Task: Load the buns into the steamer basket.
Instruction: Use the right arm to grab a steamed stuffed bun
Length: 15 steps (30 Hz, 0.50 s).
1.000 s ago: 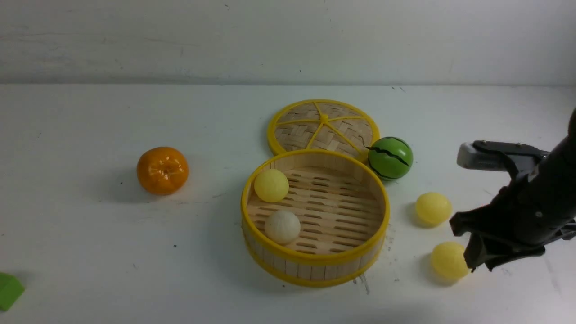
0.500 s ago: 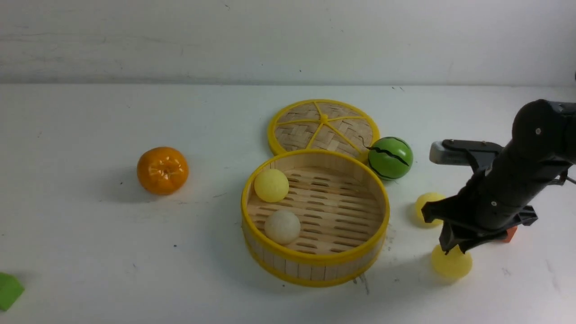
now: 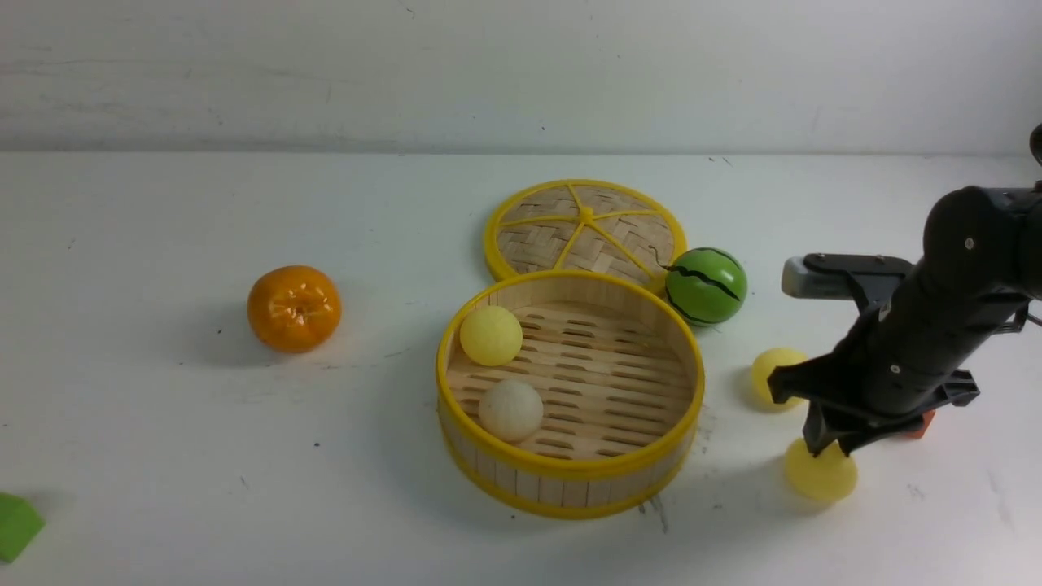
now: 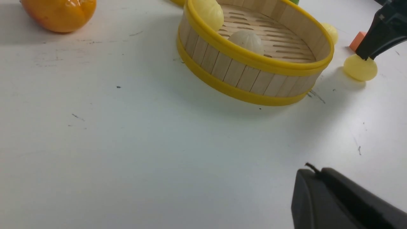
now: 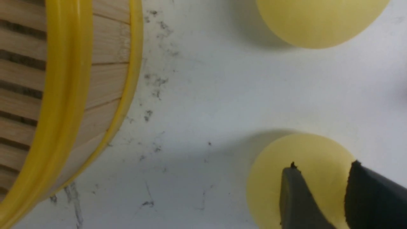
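1. The left claw [image 4: 314, 178] shows only as one dark tip low over the bare table [image 3: 163, 448]. It is almost closed.
2. The right claw [image 3: 826, 450] has its jaws a narrow gap apart, gripping nothing, with its tips at the crown of the nearest bun [image 3: 824, 482]. This bun sits on the table to the right of the steamer basket [image 3: 570, 470]. Widen the jaws, sink them round its widest part and close gently. Smooth and domed, it will likely roll or squirt away.
3. Inside the basket lie the off-white bun [image 3: 510, 411], faintly pleated, and behind it a yellow bun [image 3: 491, 335].
4. Further back on the table sits the far bun [image 3: 773, 370], also pale yellow.
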Each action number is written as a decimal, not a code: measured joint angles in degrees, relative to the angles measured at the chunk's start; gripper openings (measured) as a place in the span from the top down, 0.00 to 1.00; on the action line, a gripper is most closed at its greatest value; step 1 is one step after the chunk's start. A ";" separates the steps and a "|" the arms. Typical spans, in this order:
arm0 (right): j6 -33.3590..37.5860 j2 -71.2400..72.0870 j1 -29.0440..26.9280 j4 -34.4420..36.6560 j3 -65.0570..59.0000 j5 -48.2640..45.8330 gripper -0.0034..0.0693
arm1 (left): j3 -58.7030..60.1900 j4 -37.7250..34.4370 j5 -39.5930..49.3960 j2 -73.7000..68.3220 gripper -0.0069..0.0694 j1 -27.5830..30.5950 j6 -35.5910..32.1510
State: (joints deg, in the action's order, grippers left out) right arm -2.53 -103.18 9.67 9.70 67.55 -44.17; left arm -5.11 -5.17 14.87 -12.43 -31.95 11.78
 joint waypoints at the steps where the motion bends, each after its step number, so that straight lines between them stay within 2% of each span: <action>1: 0.00 0.25 0.00 0.38 0.00 0.01 0.63 | 0.00 0.00 0.00 0.00 0.89 0.00 0.00; 15: -0.07 2.81 0.00 0.69 0.00 -2.36 0.62 | 0.00 0.00 0.00 0.00 0.88 0.00 0.00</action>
State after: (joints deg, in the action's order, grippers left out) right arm -2.60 -100.38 9.67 10.38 67.55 -46.54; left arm -5.11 -5.17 14.87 -12.43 -31.95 11.78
